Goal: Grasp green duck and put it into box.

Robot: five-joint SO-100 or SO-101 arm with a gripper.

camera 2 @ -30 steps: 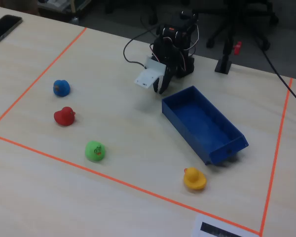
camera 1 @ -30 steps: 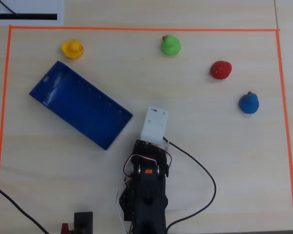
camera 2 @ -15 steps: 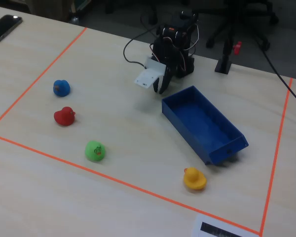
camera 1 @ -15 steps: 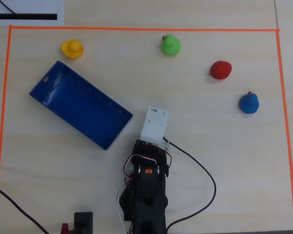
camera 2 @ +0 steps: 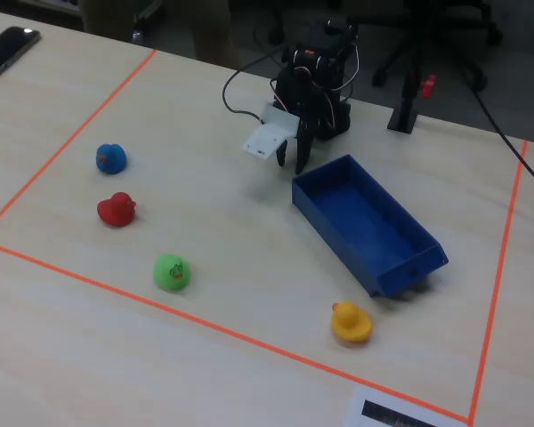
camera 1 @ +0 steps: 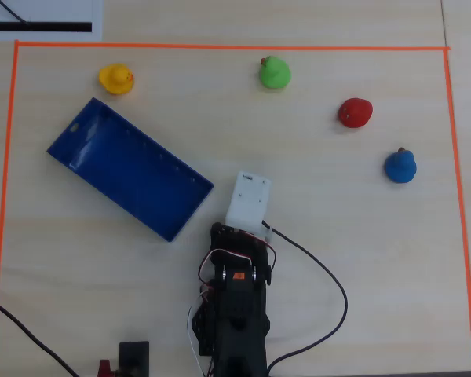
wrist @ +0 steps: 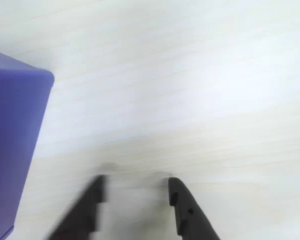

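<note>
The green duck (camera 1: 274, 73) sits on the table near the far orange tape line, well away from the arm; it also shows in the fixed view (camera 2: 171, 271). It is out of the wrist view. The dark blue box (camera 1: 129, 167) lies empty at an angle, left of the arm in the overhead view, and shows in the fixed view (camera 2: 365, 221) and at the left edge of the wrist view (wrist: 15, 150). My gripper (wrist: 136, 182) is open and empty, low over bare table beside the box's corner (camera 2: 291, 162). In the overhead view a white camera housing (camera 1: 249, 203) hides the jaws.
A yellow duck (camera 1: 116, 78) sits beyond the box, a red duck (camera 1: 355, 112) and a blue duck (camera 1: 400, 166) on the right. Orange tape (camera 1: 220, 47) frames the work area. A black cable (camera 1: 330, 283) loops right of the arm base. A phone (camera 2: 11, 49) lies outside the tape.
</note>
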